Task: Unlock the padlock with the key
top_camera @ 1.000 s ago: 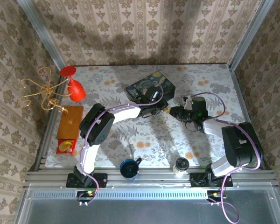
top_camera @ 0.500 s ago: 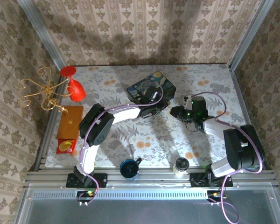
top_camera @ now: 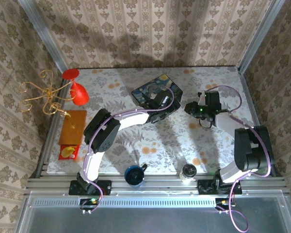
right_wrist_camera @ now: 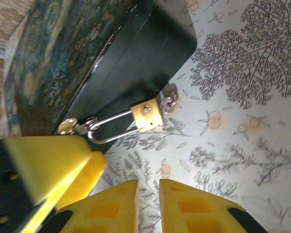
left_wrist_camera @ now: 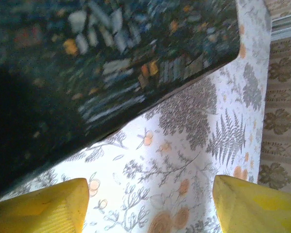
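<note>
at side wall of dark box [right_wrist_camera: 136, 53], low over flowered table [right_wrist_camera: 242, 97]: padlock [right_wrist_camera: 146, 115], shackle threaded through silver clasp [right_wrist_camera: 70, 127]. long axis runs crosswise to right gripper [right_wrist_camera: 148, 194]: shackle end left, body end right in wrist view. padlock straight ahead of right fingertips, apart. right jaws nearly together, thin gap, nothing seen between. small silvery ring [right_wrist_camera: 169, 103] touches body end; key or not, cannot tell. left gripper [left_wrist_camera: 148, 208] spread wide, empty, beside box. judgement: right arm better placed.

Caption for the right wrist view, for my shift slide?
Brass padlock hooked through the clasp of the blue box, right end effector empty just short of it.
</note>
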